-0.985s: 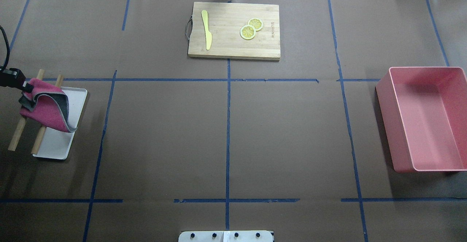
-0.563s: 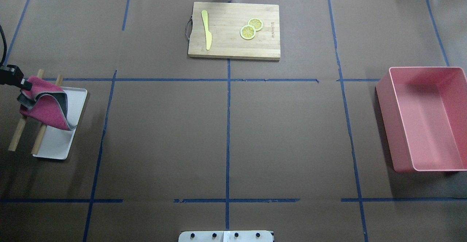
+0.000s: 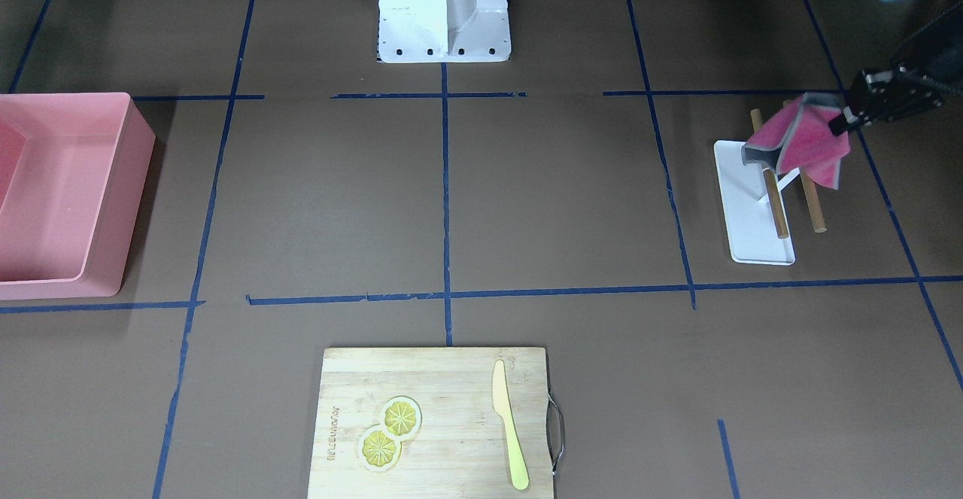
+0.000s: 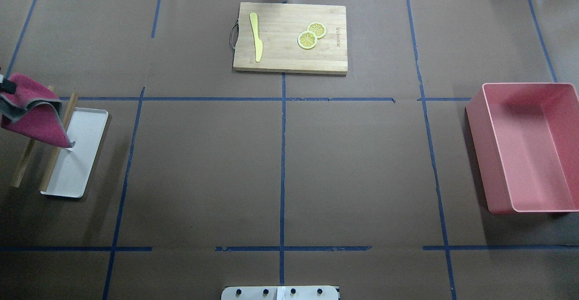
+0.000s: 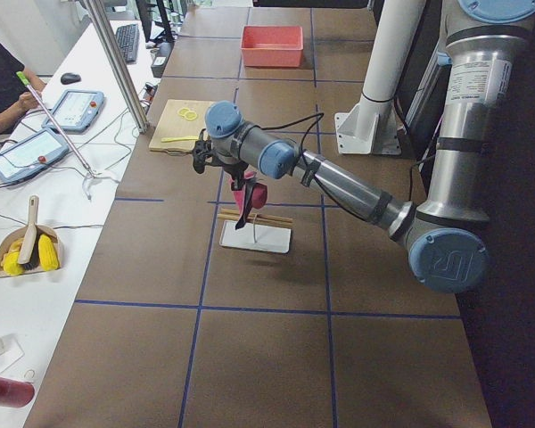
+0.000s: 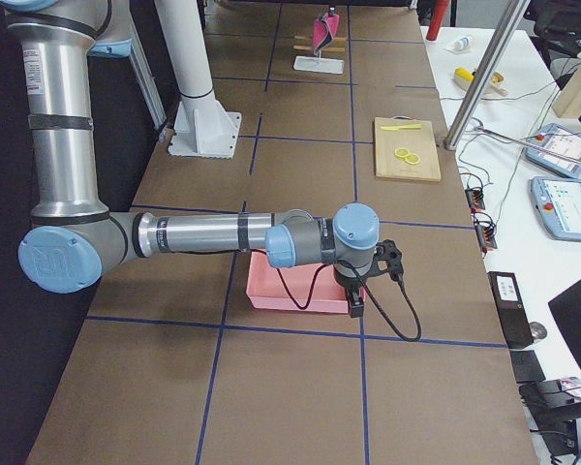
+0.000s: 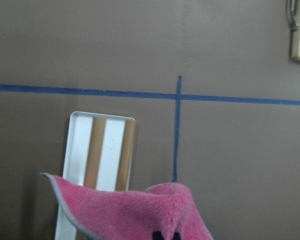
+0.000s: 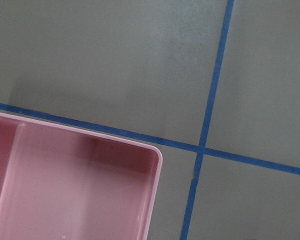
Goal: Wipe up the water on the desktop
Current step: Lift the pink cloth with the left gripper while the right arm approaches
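the left gripper (image 3: 841, 120) pinched a fluffy pink grey-edged cloth (image 3: 806, 140) above the white rectangular tray (image 3: 752, 213); whether the right gripper (image 6: 355, 295) was open couldn't be told.

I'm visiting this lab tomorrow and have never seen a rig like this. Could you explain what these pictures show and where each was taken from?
This is a robot with two jointed arms at a brown desktop marked with blue tape. Two pictures look down on the table, one from behind the robot and one facing it. Two are taken from the table's ends, and two come from small cameras on the wrists. The left arm has its jaws shut on a pink cloth, which hangs above a white tray and two wooden rods. The right arm hovers over a corner of a pink bin; whether its jaws are open cannot be told. A cutting board holds a yellow knife and two lemon slices. No water shows.
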Motion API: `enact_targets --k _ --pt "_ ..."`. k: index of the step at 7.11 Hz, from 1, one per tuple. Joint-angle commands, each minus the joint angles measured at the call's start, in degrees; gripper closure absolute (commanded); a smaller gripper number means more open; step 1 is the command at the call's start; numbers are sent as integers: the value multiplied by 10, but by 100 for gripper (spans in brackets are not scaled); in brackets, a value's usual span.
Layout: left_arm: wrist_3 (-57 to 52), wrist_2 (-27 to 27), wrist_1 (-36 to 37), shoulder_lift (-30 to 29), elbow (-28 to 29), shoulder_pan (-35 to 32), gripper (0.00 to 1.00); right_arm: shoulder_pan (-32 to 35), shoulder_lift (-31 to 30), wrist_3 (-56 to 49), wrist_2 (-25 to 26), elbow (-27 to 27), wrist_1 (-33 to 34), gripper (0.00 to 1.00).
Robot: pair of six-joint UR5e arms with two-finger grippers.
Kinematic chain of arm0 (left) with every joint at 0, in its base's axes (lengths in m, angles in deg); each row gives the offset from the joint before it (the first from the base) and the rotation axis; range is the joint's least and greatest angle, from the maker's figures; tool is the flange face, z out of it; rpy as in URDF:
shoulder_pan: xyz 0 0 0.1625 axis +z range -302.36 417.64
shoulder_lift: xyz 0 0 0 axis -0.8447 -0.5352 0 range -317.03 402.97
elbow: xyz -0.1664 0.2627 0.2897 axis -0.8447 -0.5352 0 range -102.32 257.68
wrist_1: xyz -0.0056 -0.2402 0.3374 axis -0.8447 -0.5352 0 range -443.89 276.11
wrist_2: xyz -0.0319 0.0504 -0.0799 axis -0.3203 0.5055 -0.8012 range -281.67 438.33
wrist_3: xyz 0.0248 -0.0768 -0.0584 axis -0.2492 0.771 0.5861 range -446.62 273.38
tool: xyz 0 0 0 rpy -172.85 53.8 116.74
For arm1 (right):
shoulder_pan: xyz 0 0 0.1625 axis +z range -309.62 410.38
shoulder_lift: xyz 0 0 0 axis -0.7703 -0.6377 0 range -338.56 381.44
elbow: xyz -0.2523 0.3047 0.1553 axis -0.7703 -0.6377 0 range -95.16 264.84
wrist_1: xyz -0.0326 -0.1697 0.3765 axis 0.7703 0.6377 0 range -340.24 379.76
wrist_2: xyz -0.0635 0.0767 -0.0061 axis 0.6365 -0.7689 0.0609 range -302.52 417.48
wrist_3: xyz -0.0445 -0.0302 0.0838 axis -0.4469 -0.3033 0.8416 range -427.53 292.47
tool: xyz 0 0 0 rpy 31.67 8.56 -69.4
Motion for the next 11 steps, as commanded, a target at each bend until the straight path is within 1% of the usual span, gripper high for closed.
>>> enact_targets --k 1,2,3,4,5,6,7,8,9,10,11 --pt "10 8 74 -88 -16 -4 100 -25 42 17 -2 8 -14 0" --pt "40 9 74 -124 12 -3 100 -49 68 64 -6 32 -21 0" --pt "90 6 66 -167 42 5 100 -94 100 183 -12 78 -22 0" --pt "149 7 65 -200 54 33 100 -147 129 310 -12 130 -32 0" --pt "190 7 39 -218 67 55 100 -205 148 392 -6 162 -63 0" --pt "229 7 -29 -218 89 69 100 -248 177 454 10 165 -109 0" --pt "271 7 -100 -220 117 86 100 -293 198 486 47 167 -158 0" --pt "307 6 -135 -239 144 93 100 -359 217 491 115 167 -187 0" --pt "338 5 -138 -263 157 107 100 -426 229 491 198 167 -200 0" --pt "372 4 -142 -281 157 121 100 -478 231 491 256 166 -232 0" --pt "423 3 -170 -287 158 134 100 -522 234 491 295 164 -256 0"
